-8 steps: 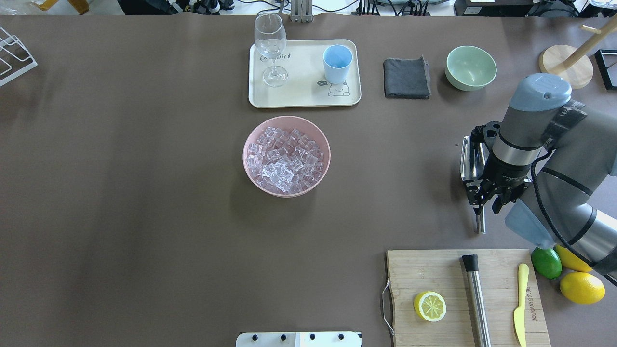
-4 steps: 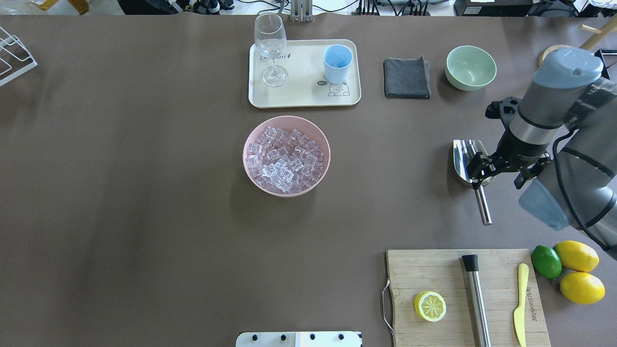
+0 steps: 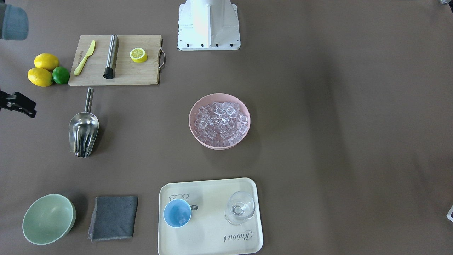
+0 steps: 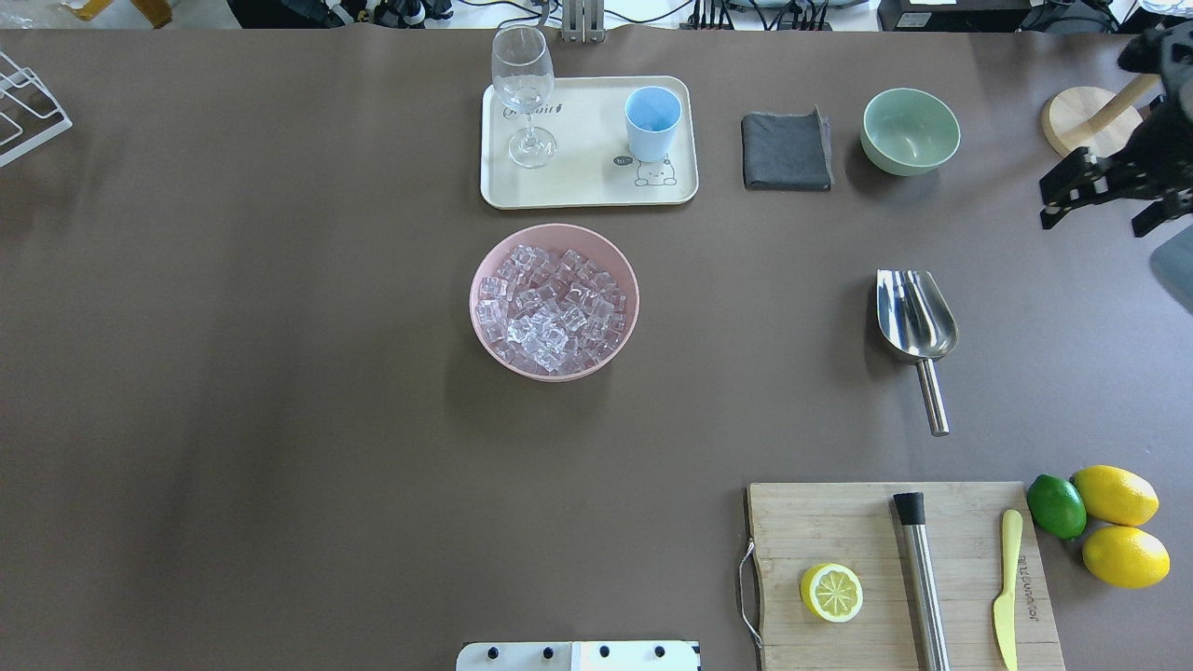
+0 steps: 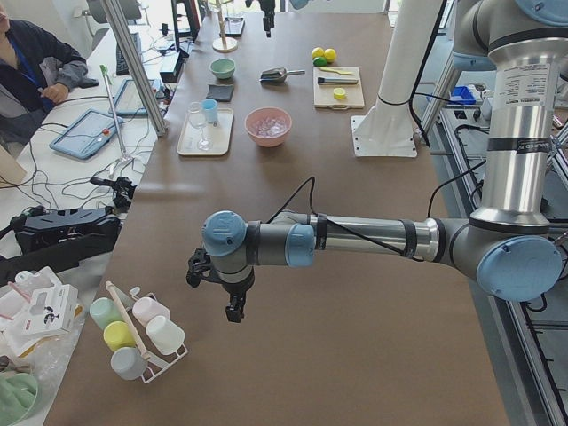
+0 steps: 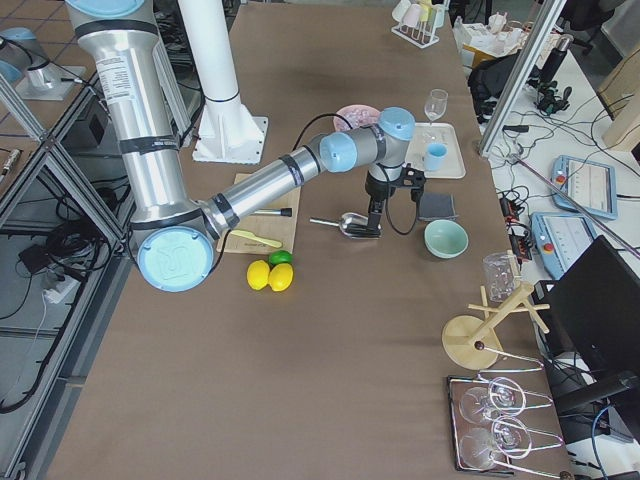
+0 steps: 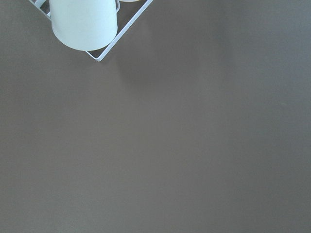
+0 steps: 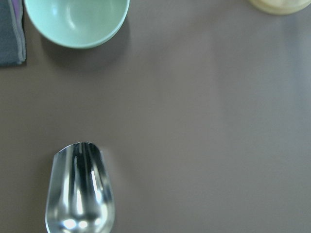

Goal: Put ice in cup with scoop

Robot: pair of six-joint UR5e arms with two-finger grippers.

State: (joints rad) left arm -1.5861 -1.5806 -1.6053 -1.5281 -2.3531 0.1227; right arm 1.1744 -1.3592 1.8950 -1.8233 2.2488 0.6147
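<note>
The ice [image 4: 552, 308] sits heaped in the pink bowl [image 4: 475, 280], and the cup [image 4: 652, 123] stands on a tray [image 4: 587, 177] just beyond that bowl. The scoop [image 4: 915, 321] lies well to the bowl's right. My right gripper [image 4: 1092, 224] hangs farther right, jaws spread and empty. Whether the jaws of my left gripper [image 5: 232, 309] are closed, I cannot tell.

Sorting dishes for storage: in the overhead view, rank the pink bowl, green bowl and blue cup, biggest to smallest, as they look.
1. pink bowl
2. green bowl
3. cup
The differences are plain, and no two look alike.
</note>
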